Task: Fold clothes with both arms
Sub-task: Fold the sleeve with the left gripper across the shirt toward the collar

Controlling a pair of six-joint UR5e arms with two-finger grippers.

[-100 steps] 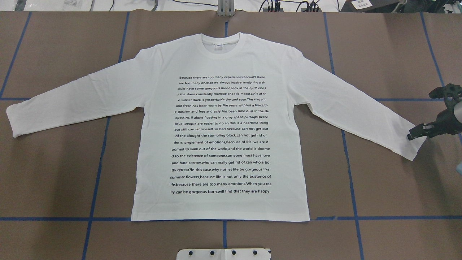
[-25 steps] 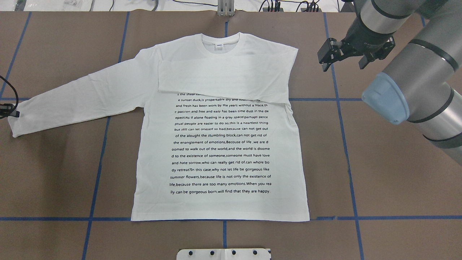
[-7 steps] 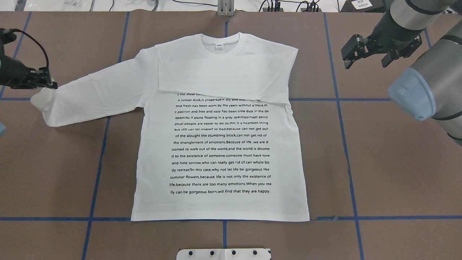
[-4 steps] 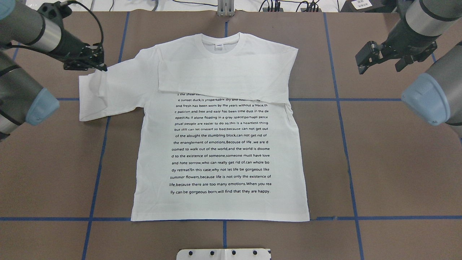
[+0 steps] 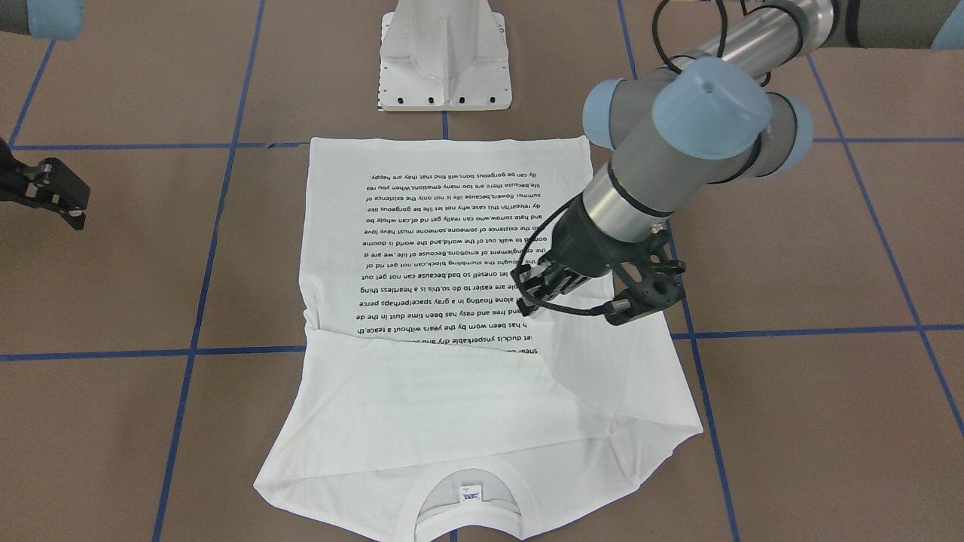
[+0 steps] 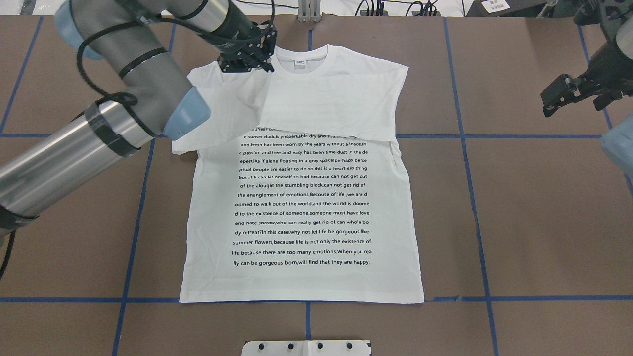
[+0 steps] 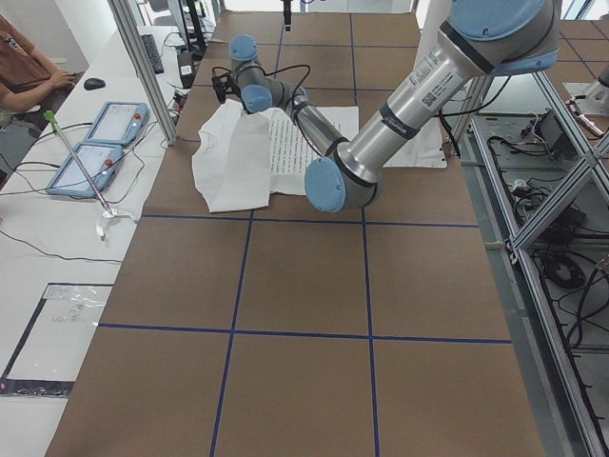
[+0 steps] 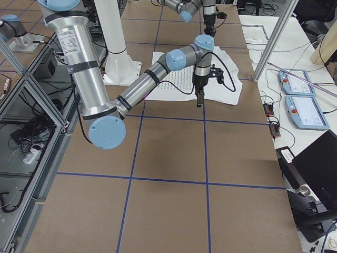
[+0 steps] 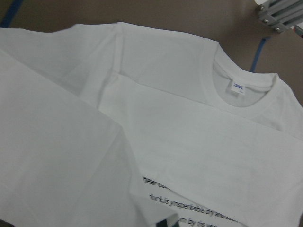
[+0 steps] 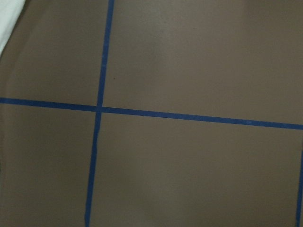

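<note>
"So, what does the left claw (image 6: pixel 264 66) have?"

"It is closed on the end of the left sleeve (image 6: pixel 227 113). It holds that above the shirt (image 6: pixel 301 207), just beside the collar (image 6: pixel 324 64) on the robot's left. From the claw the sleeve drapes back down toward the shirt's left edge."

"Which way should it go?"

"To the robot's right, I'd say, crosswise. The shirt lies flat on the tabletop (image 6: pixel 519 222) with its long axis running from the collar, far from the robot, to the hem (image 6: pixel 301 299), near it. The other sleeve (image 6: pixel 316 109) already lies as a band across the chest, so this one would land on it."

"And the right claw (image 6: pixel 573 106)?"

"Open, empty, well apart over the tabletop past the shirt's right edge. The left arm (image 6: pixel 123 89) is far nearer."
</note>
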